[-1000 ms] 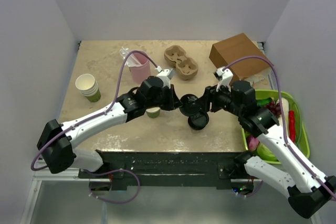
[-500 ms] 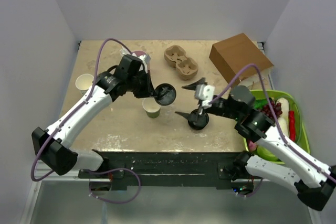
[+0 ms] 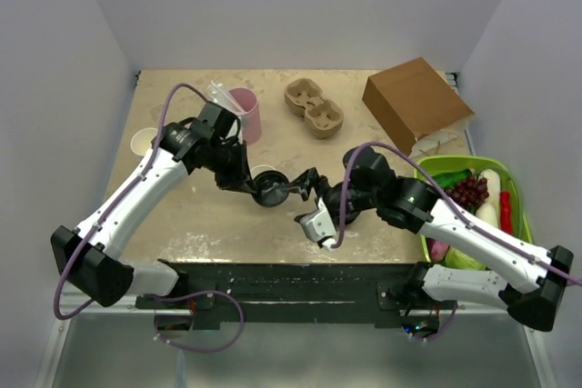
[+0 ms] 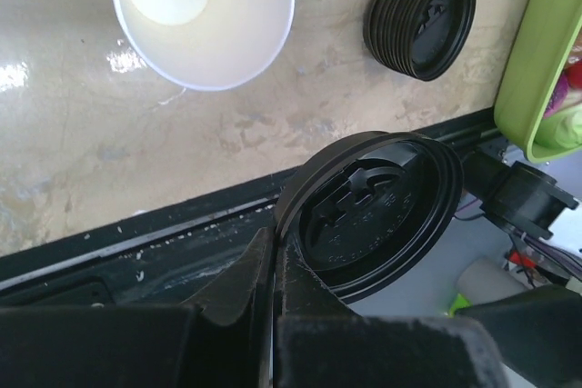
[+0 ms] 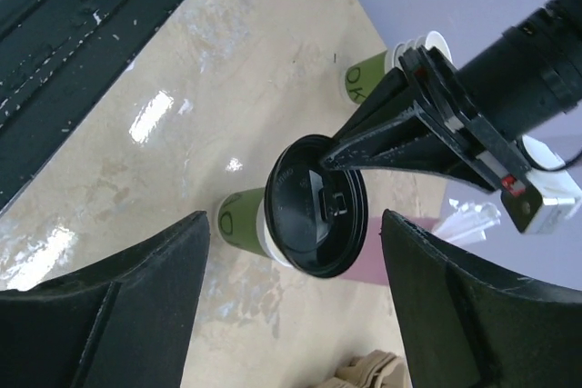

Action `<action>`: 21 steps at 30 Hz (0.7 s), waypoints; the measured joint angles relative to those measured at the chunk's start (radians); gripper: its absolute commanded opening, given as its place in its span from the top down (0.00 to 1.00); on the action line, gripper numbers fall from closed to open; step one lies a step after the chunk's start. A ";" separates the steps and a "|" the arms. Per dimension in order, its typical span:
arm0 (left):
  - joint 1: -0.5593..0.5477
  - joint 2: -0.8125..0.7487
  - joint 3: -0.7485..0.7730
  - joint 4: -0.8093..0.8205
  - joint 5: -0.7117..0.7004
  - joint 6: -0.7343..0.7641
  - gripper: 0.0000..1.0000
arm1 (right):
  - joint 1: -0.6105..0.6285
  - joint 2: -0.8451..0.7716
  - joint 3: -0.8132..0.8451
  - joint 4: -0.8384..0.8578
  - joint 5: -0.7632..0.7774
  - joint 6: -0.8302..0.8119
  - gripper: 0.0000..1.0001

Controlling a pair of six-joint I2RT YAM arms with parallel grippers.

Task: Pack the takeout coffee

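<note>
Beige stone-look table [image 3: 227,224], white walls on three sides. Far left: stack of white paper cups [image 3: 143,143], partly behind the left arm. Left gripper [image 5: 341,154] pinches the black lid [image 4: 368,215] by its rim, tilted over the coffee cup [image 5: 241,224] (mid-table, green band low); lid touching the cup or not, can't tell. Pink cup [image 3: 248,115] and cup carrier [image 3: 314,108] sit behind, apart. Right gripper [image 3: 307,201] just right of the cup, fingers spread wide, nothing in them. Further right: spare lids stack [image 4: 420,23], brown box [image 3: 414,97], green basket [image 4: 532,61]. Bare tabletop front-left.
</note>
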 measured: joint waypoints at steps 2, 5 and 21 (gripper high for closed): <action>0.000 -0.005 0.000 -0.013 0.014 -0.015 1.00 | 0.033 0.053 0.036 -0.016 0.035 -0.020 0.26; 0.000 -0.014 0.000 -0.032 0.027 -0.040 1.00 | 0.085 0.111 0.058 -0.016 0.109 -0.024 0.33; 0.000 -0.053 0.000 -0.066 0.074 -0.121 1.00 | 0.182 0.228 0.034 0.095 0.416 0.055 0.70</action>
